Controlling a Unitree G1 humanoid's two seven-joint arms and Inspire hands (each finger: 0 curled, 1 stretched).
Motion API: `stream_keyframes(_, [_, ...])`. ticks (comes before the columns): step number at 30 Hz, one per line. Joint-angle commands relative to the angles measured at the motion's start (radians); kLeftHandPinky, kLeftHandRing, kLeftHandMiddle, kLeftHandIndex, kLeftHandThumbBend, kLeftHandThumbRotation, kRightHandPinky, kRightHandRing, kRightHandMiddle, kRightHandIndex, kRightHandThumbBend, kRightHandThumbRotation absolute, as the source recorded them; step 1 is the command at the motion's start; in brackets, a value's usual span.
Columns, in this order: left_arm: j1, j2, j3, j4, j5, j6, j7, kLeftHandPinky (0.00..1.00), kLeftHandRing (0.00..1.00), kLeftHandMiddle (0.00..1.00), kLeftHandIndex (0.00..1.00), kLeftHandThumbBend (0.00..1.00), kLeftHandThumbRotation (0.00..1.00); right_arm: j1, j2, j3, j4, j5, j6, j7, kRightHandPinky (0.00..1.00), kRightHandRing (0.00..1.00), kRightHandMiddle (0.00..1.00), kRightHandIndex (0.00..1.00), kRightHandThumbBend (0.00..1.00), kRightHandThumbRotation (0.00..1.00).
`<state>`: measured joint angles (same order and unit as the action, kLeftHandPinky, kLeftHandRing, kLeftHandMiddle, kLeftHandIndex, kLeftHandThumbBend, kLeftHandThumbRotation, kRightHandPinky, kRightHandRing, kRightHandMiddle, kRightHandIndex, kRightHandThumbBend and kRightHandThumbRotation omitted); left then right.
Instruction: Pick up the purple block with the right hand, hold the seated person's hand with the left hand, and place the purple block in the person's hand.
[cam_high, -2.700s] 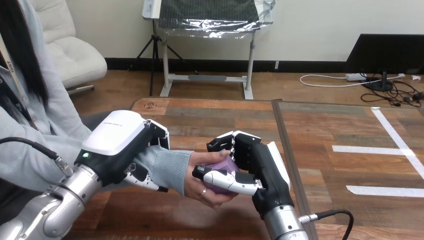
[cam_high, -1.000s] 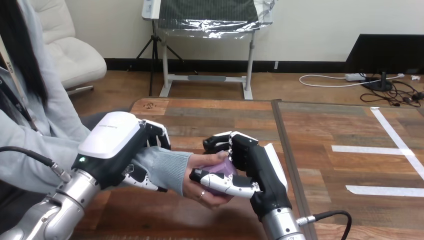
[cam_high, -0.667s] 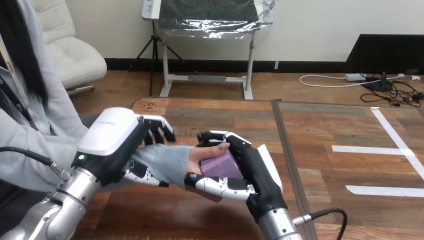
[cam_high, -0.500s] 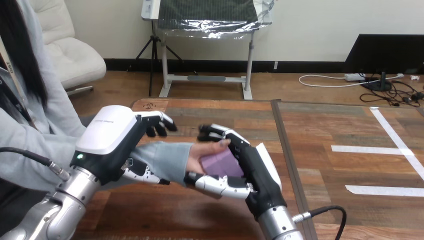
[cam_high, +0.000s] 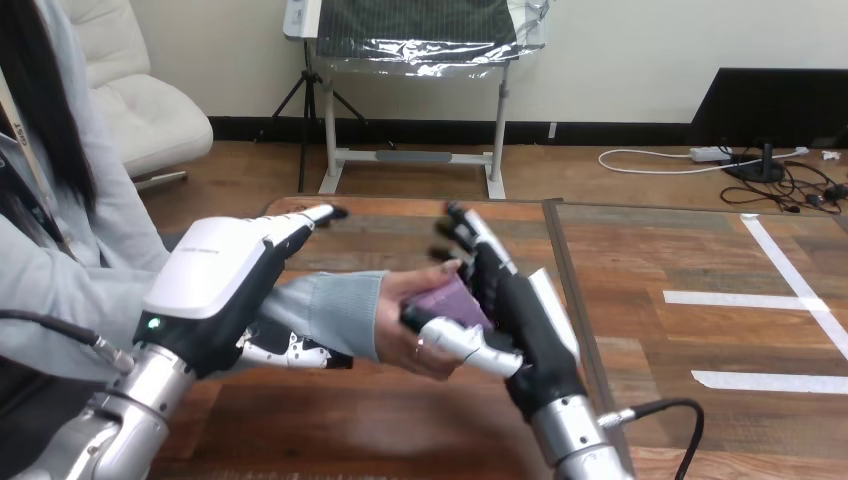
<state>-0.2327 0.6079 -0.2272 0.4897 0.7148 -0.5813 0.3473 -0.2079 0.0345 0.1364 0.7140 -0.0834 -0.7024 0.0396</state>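
Purple block (cam_high: 452, 298), pale lilac, in person's hand (cam_high: 405, 345)

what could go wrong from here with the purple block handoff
1. The purple block sits between the person's hand and the palm of the right robot hand; if that hand pulls away early, the block may drop to the table.
2. The right robot hand's thumb lies across the person's fingers and might catch them on withdrawal.
3. The left robot hand has straight fingers over the sleeve, so the arm seems unsteadied.
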Motion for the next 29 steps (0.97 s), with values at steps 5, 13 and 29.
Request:
stream_keyframes(5, [-0.010,-0.007,0.014,-0.012,-0.003,-0.025,0.059,0.94,0.99,0.99,0.99,1.00,0.48,-0.131,-0.020,-0.054,0.066,0.023,-0.088,-0.001,0.96,0.96,0.95,1.00,1.00,0.54])
stream_keyframes(13, [0.001,-0.005,0.010,0.018,0.005,-0.051,0.106,0.99,1.00,1.00,1.00,1.00,0.46,-0.156,-0.031,-0.077,0.102,0.028,-0.120,0.007,0.97,0.97,0.96,1.00,1.00,0.58])
stream_keyframes(29, [0.029,-0.014,0.000,0.080,0.029,-0.137,0.254,1.00,1.00,1.00,1.00,1.00,0.55,-0.180,-0.035,-0.115,0.137,0.087,-0.170,0.061,1.00,0.99,0.97,1.00,1.00,0.60])
